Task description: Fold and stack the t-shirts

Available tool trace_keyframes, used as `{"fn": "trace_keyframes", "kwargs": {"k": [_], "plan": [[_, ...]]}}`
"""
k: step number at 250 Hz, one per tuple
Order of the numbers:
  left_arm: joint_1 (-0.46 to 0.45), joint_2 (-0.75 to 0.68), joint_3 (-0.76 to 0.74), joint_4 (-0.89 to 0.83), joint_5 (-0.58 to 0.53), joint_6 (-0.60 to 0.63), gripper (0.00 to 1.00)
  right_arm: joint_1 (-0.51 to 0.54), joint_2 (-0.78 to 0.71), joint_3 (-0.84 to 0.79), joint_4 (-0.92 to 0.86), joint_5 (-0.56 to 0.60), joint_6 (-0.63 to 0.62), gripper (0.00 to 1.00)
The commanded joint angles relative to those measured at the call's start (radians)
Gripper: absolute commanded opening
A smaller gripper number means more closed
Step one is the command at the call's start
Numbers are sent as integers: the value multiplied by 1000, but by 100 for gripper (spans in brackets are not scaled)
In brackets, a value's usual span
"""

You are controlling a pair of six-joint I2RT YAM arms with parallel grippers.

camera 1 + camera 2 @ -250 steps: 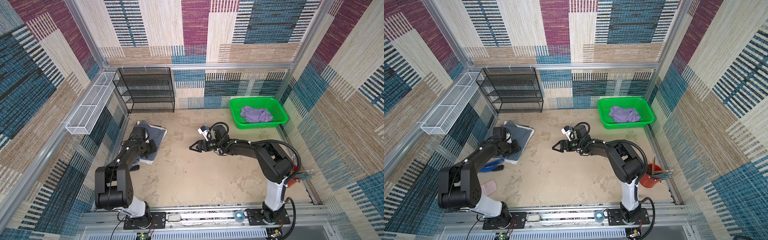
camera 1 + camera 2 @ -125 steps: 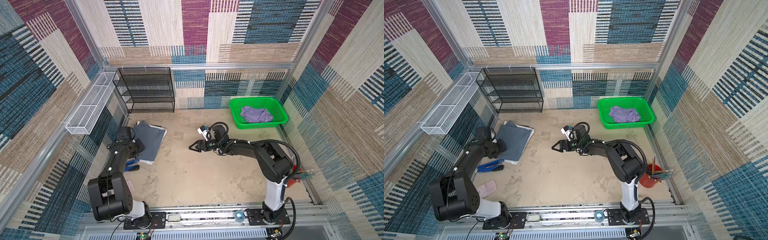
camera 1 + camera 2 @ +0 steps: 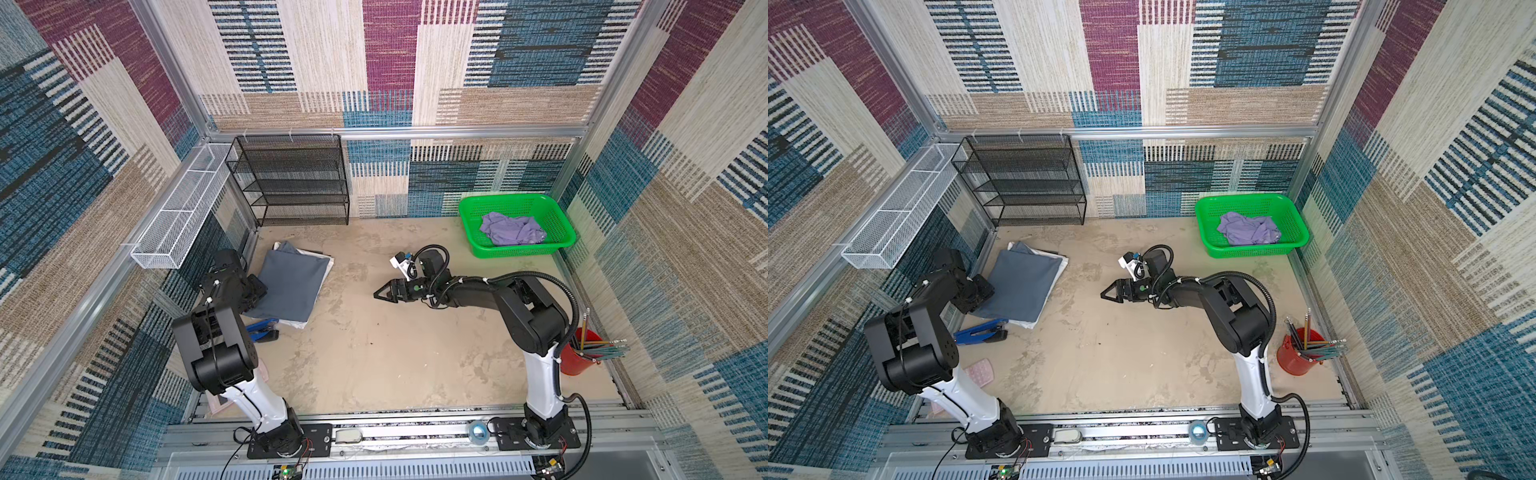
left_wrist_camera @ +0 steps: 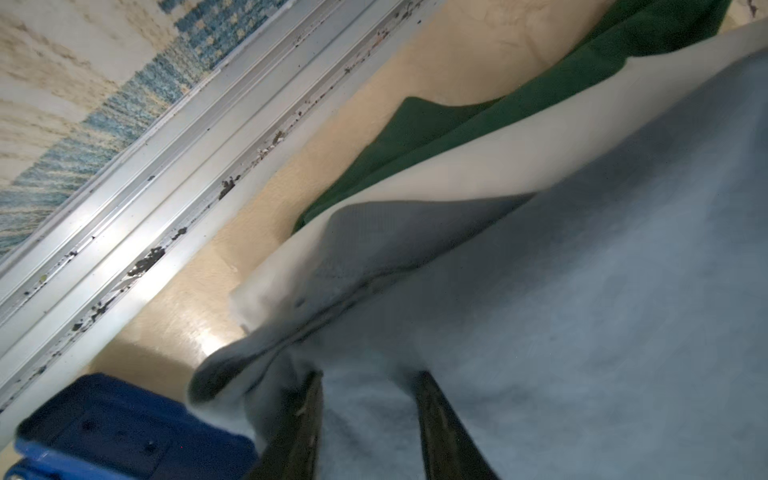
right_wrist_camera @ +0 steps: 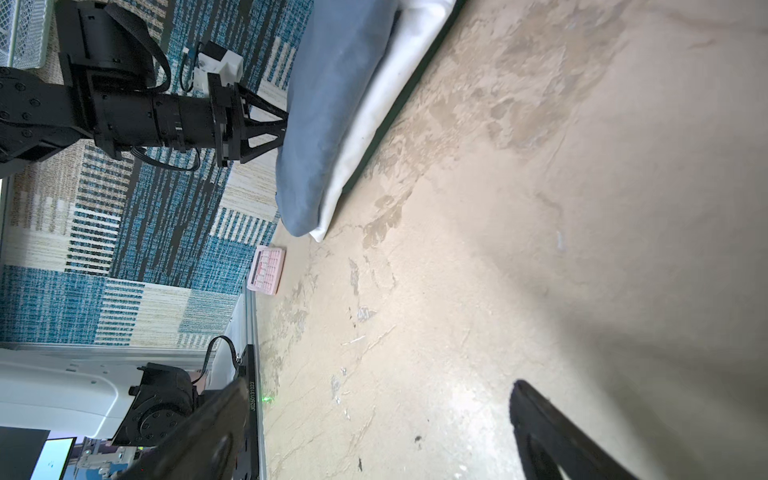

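since a second ago the left arm has drawn back off the top of the folded pile, and the left gripper [image 3: 254, 292] now sits at the pile's left edge in both top views; the right arm has shifted slightly to the left.

the slate blue-grey t-shirt [image 3: 291, 282] lies folded flat at the left of the tan tabletop [image 3: 374, 357], on top of a folded white cloth [image 3: 296, 323] whose border peeks out around it. only the left wrist view shows a green cloth [image 4: 457, 116] spread under the white one; the right wrist view gives just a thin dark edge of it there. the left wrist view also shows the two fingers [image 4: 309, 415] partly apart with a bunched fold of blue-grey cloth between them. whether they pinch it or merely rest around it i cannot tell. from the right wrist view the same fingertips meet the shirt's edge.

the right gripper [image 3: 377, 296] hovers low over bare tabletop near the middle, jaws spread wide and holding nothing, well apart from the pile.

the lavender t-shirt [image 3: 513, 228] lies crumpled in the green basket [image 3: 519, 250] at the far right.

a blue tool [image 3: 262, 328] lies just beside the pile's near corner. a pink calculator [image 5: 266, 270] lies near the left arm's base, plainest in the right wrist view.
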State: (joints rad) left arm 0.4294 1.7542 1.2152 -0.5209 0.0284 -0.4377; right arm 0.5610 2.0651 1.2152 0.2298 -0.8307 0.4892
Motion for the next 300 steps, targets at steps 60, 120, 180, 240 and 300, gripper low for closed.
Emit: {"fn": "trace_keyframes", "kwargs": {"k": [60,120,180,240,300], "plan": [[-86,-99,-1,201,106,33,40,0,15,40,-25,-19,-35,99],[-126,134,229,191,80,4,39,-1,43,80,-61,-19,-42,99],[-144,334,399,182,65,-7,39,-1,85,120,-81,-23,-35,99],[-155,406,499,148,91,6,40,-1,95,162,-134,-8,-55,99],[-202,212,399,138,119,23,42,-1,-3,116,-144,52,-66,99]]}}
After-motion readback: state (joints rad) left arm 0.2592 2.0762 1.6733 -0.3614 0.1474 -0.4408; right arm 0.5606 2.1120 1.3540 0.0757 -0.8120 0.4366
